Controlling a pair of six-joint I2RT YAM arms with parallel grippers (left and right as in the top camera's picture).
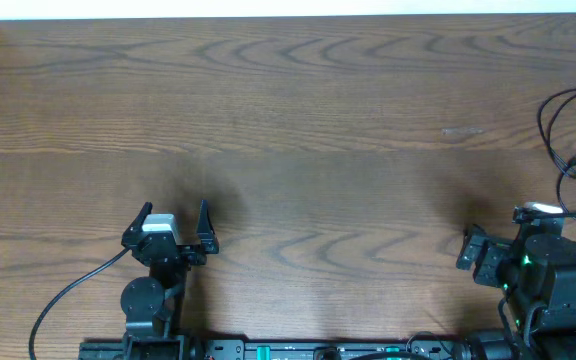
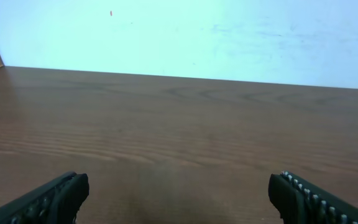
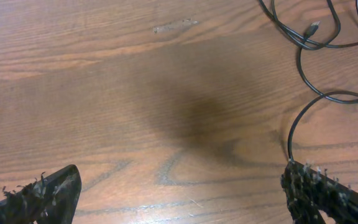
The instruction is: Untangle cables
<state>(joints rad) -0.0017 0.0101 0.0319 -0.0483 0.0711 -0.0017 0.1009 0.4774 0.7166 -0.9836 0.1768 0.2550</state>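
Thin black cables (image 1: 566,130) lie in loose loops at the table's far right edge, partly cut off by the frame. They also show in the right wrist view (image 3: 319,43), with a small plug end (image 3: 314,27). One strand curves down to my right fingertip (image 3: 289,140). No white cable is in view. My right gripper (image 1: 495,235) (image 3: 182,193) is open and empty, just below and left of the cables. My left gripper (image 1: 174,217) (image 2: 179,194) is open and empty over bare wood at the front left, far from the cables.
The wooden table (image 1: 298,120) has a pale scuff (image 1: 461,130) left of the cables. A thicker black arm cable (image 1: 68,295) runs from the left gripper to the front edge. A white wall (image 2: 185,31) stands behind the table.
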